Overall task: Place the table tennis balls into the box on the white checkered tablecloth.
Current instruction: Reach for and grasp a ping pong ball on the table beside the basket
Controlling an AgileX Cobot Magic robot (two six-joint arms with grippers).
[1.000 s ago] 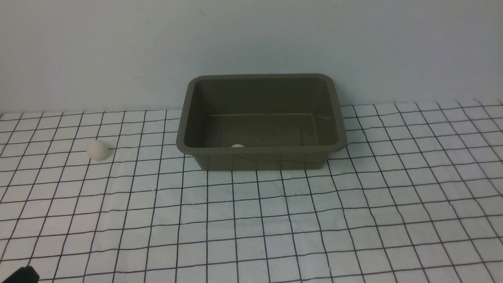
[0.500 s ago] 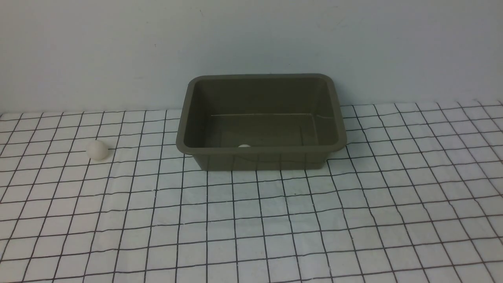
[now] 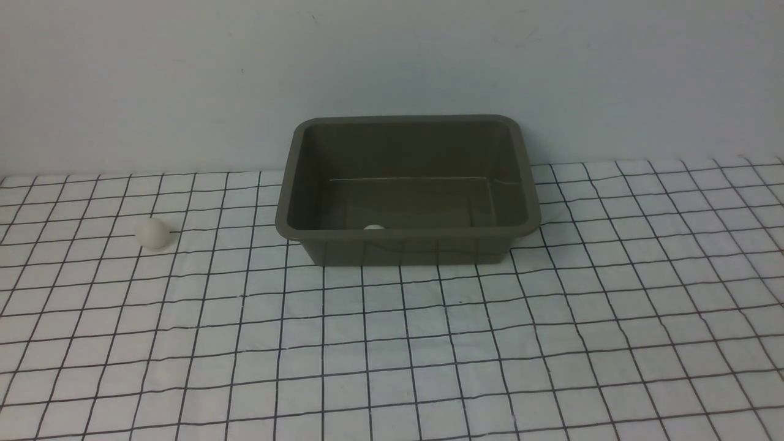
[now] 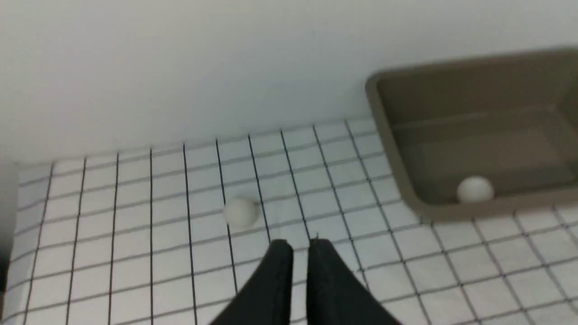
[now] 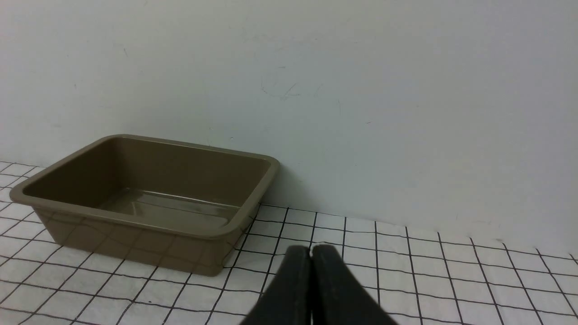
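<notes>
One table tennis ball [image 3: 152, 233] lies on the white checkered tablecloth [image 3: 429, 343], well left of the box [image 3: 407, 245]. A second ball [image 3: 373, 228] sits inside the box against its near wall, only its top showing. Neither gripper appears in the front view. In the left wrist view, my left gripper [image 4: 300, 246] hovers well above and back from the loose ball [image 4: 241, 211], its black fingers a narrow slit apart and empty; the box [image 4: 393, 135] and the ball inside it [image 4: 475, 189] lie off to one side. My right gripper [image 5: 311, 248] is shut and empty, with the box [image 5: 135, 243] beyond it.
A plain pale wall [image 3: 392, 61] rises directly behind the box and bounds the table's far edge. The cloth is slightly wrinkled.
The dark tip at the front view's lower left corner has gone out of frame. The ball inside the box shifted slightly right, then back left. The loose ball has not moved.
</notes>
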